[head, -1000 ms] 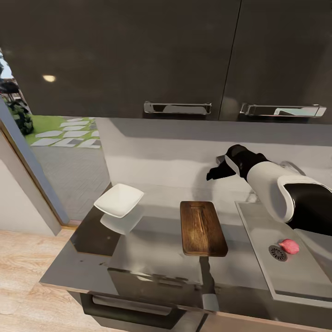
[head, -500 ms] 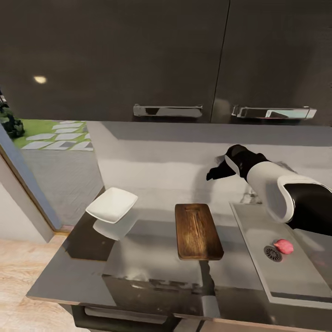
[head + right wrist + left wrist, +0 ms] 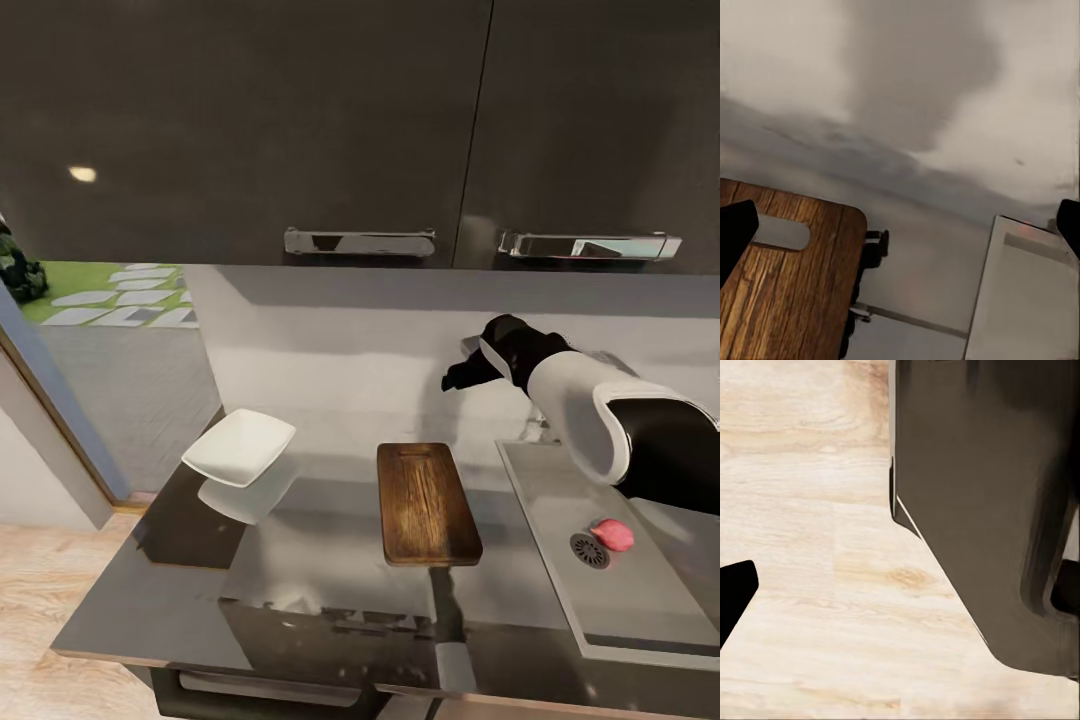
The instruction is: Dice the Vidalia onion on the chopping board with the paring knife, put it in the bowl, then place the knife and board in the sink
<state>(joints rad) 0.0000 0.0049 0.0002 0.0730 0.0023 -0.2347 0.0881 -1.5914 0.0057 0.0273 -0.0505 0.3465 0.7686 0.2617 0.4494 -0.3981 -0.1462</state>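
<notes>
The onion (image 3: 612, 535) sits in the sink (image 3: 640, 610) right beside the round drain (image 3: 589, 550), at the worktop's (image 3: 150, 600) right end. The right gripper (image 3: 462, 377) is held up high near the backsplash, above the gap between the board (image 3: 427, 503) and the sink's near corner. From that gripper the onion lies down, out to the right and back toward the robot, with the arm's own forearm passing over the basin on the way. In the right wrist view the two dark fingertips (image 3: 735, 232) stand far apart at the picture's edges with nothing between them, so the right gripper is spread wide and empty.

The right arm looks by far the nearer one for the pick. The left gripper's (image 3: 731, 600) wrist camera looks at wooden floor and a dark cabinet front, so that arm hangs low, away from the worktop; both dark fingertips show, far apart at the picture's edges, so the left gripper is spread open.

The board lies with its long axis running from front to back, handle slot at the far end. The bowl (image 3: 238, 447) stands well to its left. I can't spot the knife anywhere.
</notes>
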